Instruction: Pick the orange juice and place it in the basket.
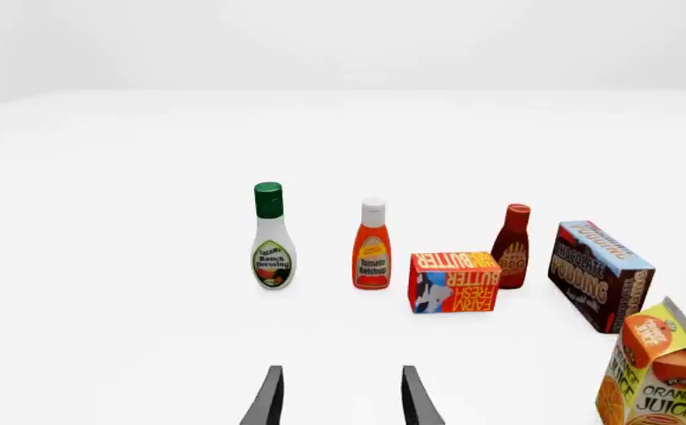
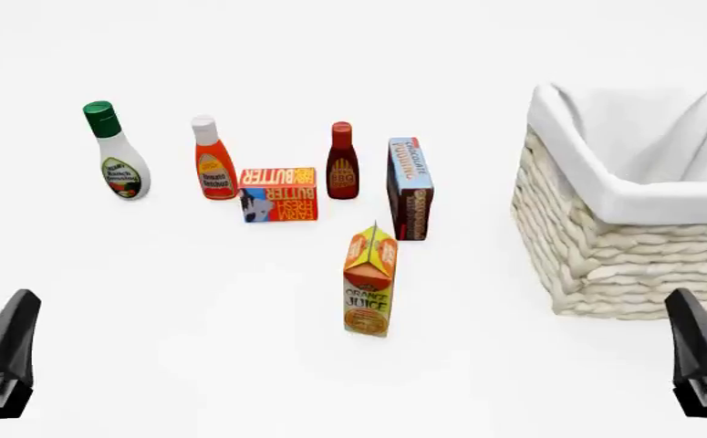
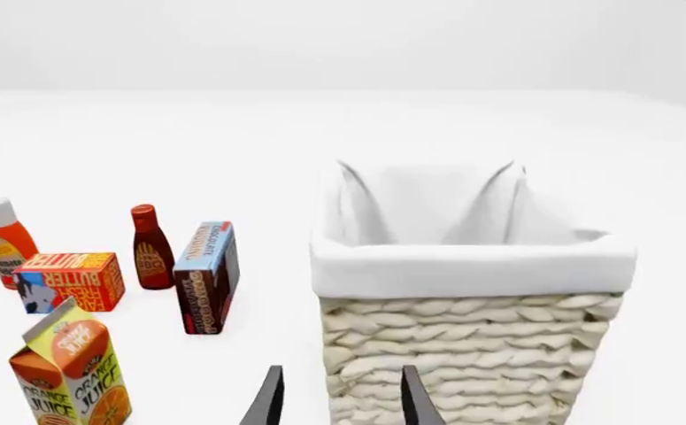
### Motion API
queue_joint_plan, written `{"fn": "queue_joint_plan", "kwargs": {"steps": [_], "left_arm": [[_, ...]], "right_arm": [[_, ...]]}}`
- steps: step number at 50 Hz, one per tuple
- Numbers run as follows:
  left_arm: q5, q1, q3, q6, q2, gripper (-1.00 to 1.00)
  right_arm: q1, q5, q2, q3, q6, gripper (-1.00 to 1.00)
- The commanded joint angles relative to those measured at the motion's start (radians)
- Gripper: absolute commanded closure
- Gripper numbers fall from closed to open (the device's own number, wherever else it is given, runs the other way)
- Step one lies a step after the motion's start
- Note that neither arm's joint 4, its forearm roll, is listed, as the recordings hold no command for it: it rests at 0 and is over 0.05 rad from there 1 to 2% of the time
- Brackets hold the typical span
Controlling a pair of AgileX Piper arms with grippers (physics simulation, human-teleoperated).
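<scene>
The orange juice is a tall orange and yellow gable-top carton standing upright in the middle of the table; it also shows in the left wrist view and the right wrist view. The basket, cream woven wicker with a white liner, stands at the right. My left gripper sits low at the front left, far from the carton. My right gripper sits at the front right, just before the basket. Both stand open and hold nothing: left gripper, right gripper.
Behind the carton stand a ranch dressing bottle, a tomato ketchup bottle, a butter box, a dark red sauce bottle and a chocolate pudding box.
</scene>
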Motion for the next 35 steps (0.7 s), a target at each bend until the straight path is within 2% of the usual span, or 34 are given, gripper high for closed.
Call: {"fn": "queue_joint_plan", "kwargs": {"steps": [1, 3, 4, 7, 13, 21, 24, 35], "left_arm": [[0.0, 0.0, 0.0, 0.0, 0.0, -1.0], [0.0, 0.0, 0.0, 0.0, 0.0, -1.0], [0.0, 0.0, 0.0, 0.0, 0.0, -1.0], [0.0, 0.0, 0.0, 0.0, 0.0, -1.0], [0.0, 0.0, 0.0, 0.0, 0.0, -1.0], [0.0, 0.0, 0.0, 0.0, 0.0, -1.0], [0.0, 0.0, 0.0, 0.0, 0.0, -1.0], [0.0, 0.0, 0.0, 0.0, 0.0, -1.0]], "right_arm": [[0.011, -0.026, 0.026, -0.003, -0.001, -1.0], [0.018, -0.032, 0.035, -0.002, -0.001, -1.0], [0.02, 0.012, -0.005, -0.009, 0.0, -1.0], [0.029, 0.036, -0.005, -0.021, 0.001, -1.0], [0.061, 0.053, 0.007, -0.035, 0.005, -1.0], [0.087, 0.081, 0.016, -0.064, -0.008, -1.0], [0.095, 0.123, 0.003, -0.089, -0.016, -1.0], [0.161, 0.109, 0.07, -0.126, -0.045, -1.0]]}}
